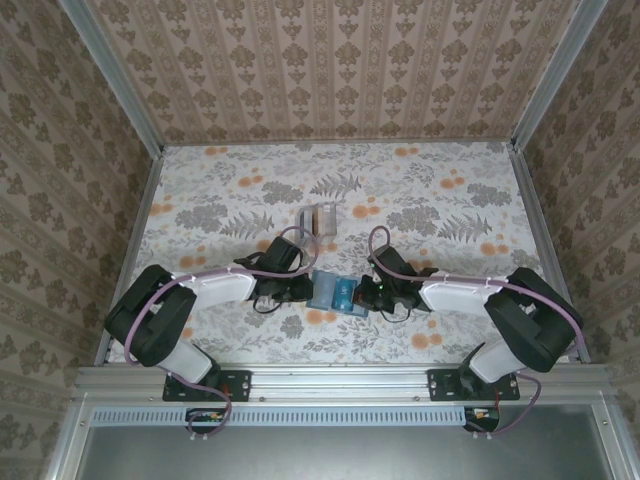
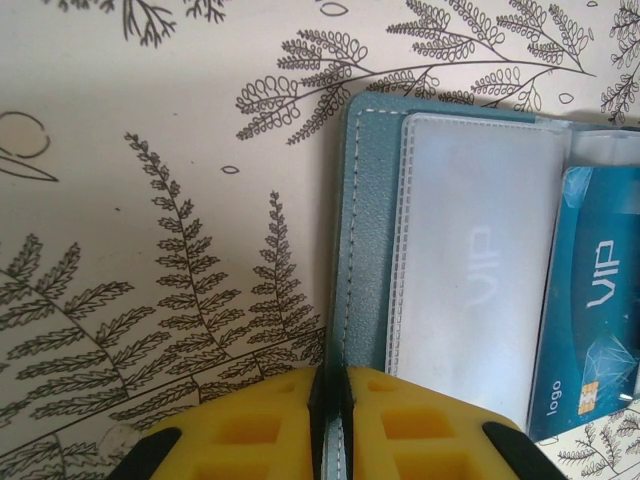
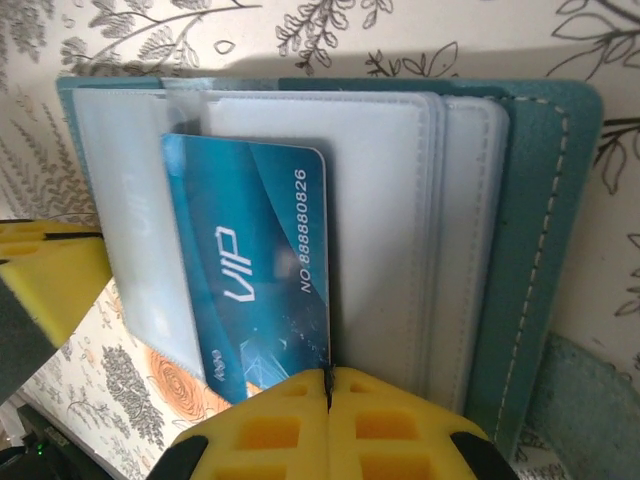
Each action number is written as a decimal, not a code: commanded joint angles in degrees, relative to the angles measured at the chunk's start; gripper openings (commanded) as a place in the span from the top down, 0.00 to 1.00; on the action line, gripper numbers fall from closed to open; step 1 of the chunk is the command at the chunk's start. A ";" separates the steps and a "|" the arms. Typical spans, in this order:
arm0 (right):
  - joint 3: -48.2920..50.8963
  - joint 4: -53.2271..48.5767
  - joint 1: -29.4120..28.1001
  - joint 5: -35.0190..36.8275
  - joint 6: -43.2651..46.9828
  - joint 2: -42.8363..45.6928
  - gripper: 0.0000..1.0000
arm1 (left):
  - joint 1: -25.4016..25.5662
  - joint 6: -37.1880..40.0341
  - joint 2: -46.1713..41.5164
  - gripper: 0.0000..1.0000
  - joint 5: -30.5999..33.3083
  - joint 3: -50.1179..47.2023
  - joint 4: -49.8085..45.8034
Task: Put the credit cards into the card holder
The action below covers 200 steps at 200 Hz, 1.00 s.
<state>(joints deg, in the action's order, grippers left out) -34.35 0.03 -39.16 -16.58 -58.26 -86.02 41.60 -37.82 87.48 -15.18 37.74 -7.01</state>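
1. Desk point(image 1: 220, 200): flat with a fern print, and everything sits on it.
2. Teal wallet point(image 1: 322, 285): lies open between the two claws. The cover looks soft and floppy and would likely sag if lifted by one edge. The left claw point(image 2: 330, 385) is clenched on the stitched cover edge, pinning it down.
3. Plastic box point(image 1: 318, 220): beyond both claws, well apart from the wallet. It's clear, light plastic, so it probably skids or tips if nudged. Its details are too small to make out from above.
4. Clear sleeves point(image 2: 470, 260): just ahead of the left claw. Faint VIP lettering shows through one; can't tell whether a card is inside.
5. Blue card point(image 3: 250, 280): partway out of a sleeve, with the right claw point(image 3: 328, 385) clenched on its near corner. It looks thin, stiff, light and slick, so best pinched by an edge. The pads hide how deep the pinch goes.
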 commanded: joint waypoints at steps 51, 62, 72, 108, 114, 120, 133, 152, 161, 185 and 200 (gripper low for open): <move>-2.14 0.04 0.44 -0.53 -0.65 -2.48 1.00 | 0.58 -1.12 1.84 0.85 0.93 -1.94 1.05; -1.59 -0.46 0.40 -0.01 -2.54 -2.12 1.00 | 0.51 -1.04 1.82 0.85 1.25 -1.96 0.53; -0.73 -0.26 0.49 0.38 -3.88 -1.45 1.00 | 0.52 -1.23 1.73 0.85 1.29 -2.25 0.71; -0.25 -2.85 0.43 1.79 -4.03 1.16 1.00 | 0.55 -1.21 2.29 0.85 1.30 -2.23 1.11; -0.36 -3.30 0.46 1.81 -3.97 1.41 1.00 | 0.55 -1.24 2.47 0.85 1.17 -2.18 1.19; -0.41 -3.49 0.47 1.65 -4.10 1.64 1.00 | 0.58 -1.27 2.57 0.85 1.05 -2.14 1.30; -0.81 -4.05 0.43 1.42 -4.24 2.12 1.00 | 0.54 -1.24 2.76 0.85 0.81 -2.08 1.53; -1.80 -5.11 0.36 1.20 -4.19 2.41 1.00 | 0.54 -1.11 2.87 0.85 0.77 -1.96 1.56; -2.33 -5.74 0.31 1.16 -4.28 2.41 1.00 | 0.58 -1.11 2.87 0.85 0.85 -1.96 1.55; -3.09 -6.54 0.27 1.12 -4.72 2.60 1.00 | 0.55 -1.17 2.89 0.85 0.59 -2.12 1.82; -3.23 -6.84 0.11 1.51 -4.92 2.99 1.00 | 0.53 -1.27 2.88 0.85 0.68 -2.24 1.86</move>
<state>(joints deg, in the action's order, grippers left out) -36.05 -4.14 -38.89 -16.23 -61.80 -84.77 41.60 -38.22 87.70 -15.42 37.19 -5.41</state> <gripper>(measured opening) 0.060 0.148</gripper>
